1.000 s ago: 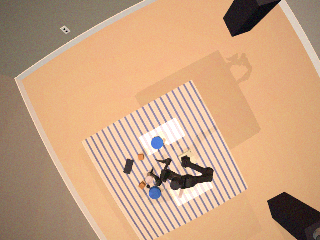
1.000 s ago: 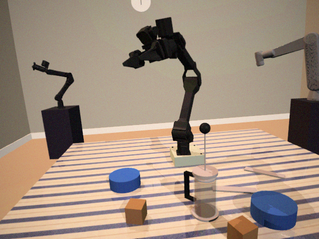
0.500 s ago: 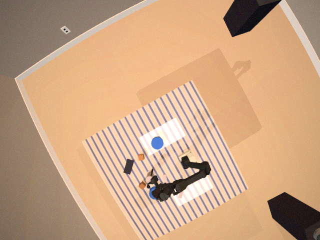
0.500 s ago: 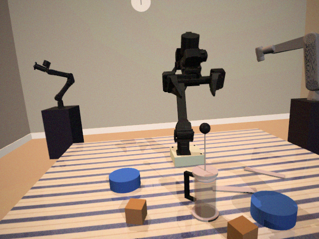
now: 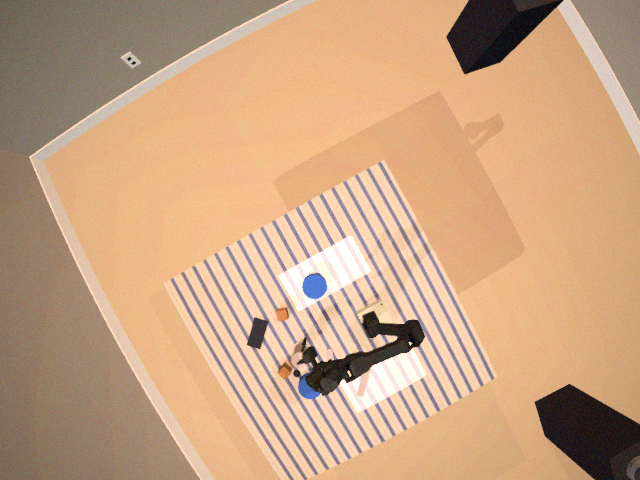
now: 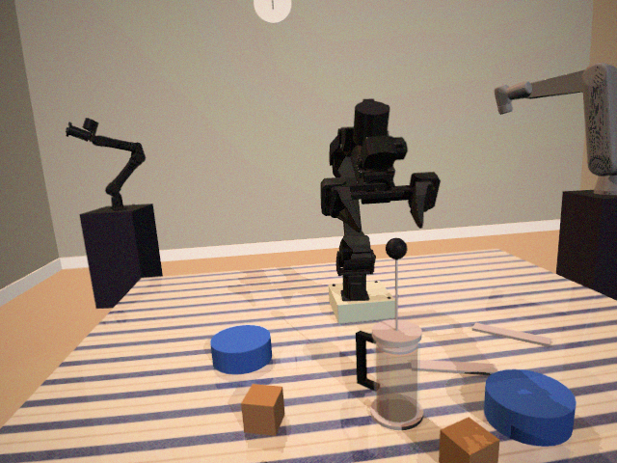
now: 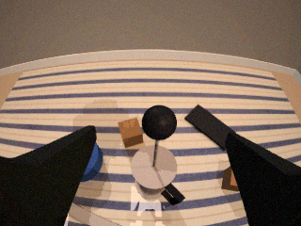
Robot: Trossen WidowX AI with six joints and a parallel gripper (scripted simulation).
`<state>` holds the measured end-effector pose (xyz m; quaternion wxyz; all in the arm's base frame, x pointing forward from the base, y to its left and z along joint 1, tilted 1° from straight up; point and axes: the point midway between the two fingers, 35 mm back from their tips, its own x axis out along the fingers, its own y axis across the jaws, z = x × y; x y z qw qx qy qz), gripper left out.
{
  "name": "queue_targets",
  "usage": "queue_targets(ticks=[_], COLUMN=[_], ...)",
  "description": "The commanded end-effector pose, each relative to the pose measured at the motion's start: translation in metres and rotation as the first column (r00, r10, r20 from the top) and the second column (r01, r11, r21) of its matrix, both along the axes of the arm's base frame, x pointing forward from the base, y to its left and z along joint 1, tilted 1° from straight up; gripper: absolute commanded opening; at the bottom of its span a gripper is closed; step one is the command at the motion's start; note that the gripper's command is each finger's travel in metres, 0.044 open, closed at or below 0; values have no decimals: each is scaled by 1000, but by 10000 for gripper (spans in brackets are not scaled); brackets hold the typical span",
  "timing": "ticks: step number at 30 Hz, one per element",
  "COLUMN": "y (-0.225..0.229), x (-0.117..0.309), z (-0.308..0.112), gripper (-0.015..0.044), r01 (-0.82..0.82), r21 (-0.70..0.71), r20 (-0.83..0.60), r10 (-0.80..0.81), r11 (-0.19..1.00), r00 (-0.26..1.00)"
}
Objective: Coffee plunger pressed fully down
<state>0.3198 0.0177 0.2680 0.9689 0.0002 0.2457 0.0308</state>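
Observation:
The coffee press [image 5: 297,356] [image 6: 397,373] [image 7: 153,168] stands upright on the striped table, with a clear body and pinkish lid. Its black handle [image 6: 362,360] [image 7: 173,193] is on the left in the exterior view. The plunger is up: its thin rod [image 6: 396,293] rises high from the lid to a round black knob [image 5: 296,373] [image 6: 395,248] [image 7: 159,122]. My gripper [image 6: 388,228] [image 7: 163,136] is wide open and empty, pointing down. In the exterior view its fingertips appear above the knob; in the wrist view the knob shows between the fingers, with no contact visible.
A blue disc [image 5: 309,387] [image 6: 529,406] [image 7: 95,162] and an orange block [image 5: 284,370] [image 6: 468,441] [image 7: 131,133] lie near the press. Another blue disc [image 5: 314,285] [image 6: 241,348], another block [image 5: 281,314] [image 6: 262,409] and a dark slab [image 5: 257,333] [image 7: 209,126] lie farther off. Pale strips [image 6: 511,334] lie behind.

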Motion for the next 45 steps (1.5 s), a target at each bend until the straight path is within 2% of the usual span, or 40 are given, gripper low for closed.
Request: queue_targets(ticks=[1, 25, 37, 45], y=[1, 3, 3, 3], x=[2, 33, 33, 33], z=[-4, -22, -22, -22], gripper=[440, 440, 125, 123], r01=[-8, -9, -9, -9], r21=[-4, -4, -4, -4], r20=[-2, 0, 0, 0], r10=[8, 9, 9, 9], r11=[1000, 1000, 1000, 1000], r00=[1000, 1000, 1000, 1000])
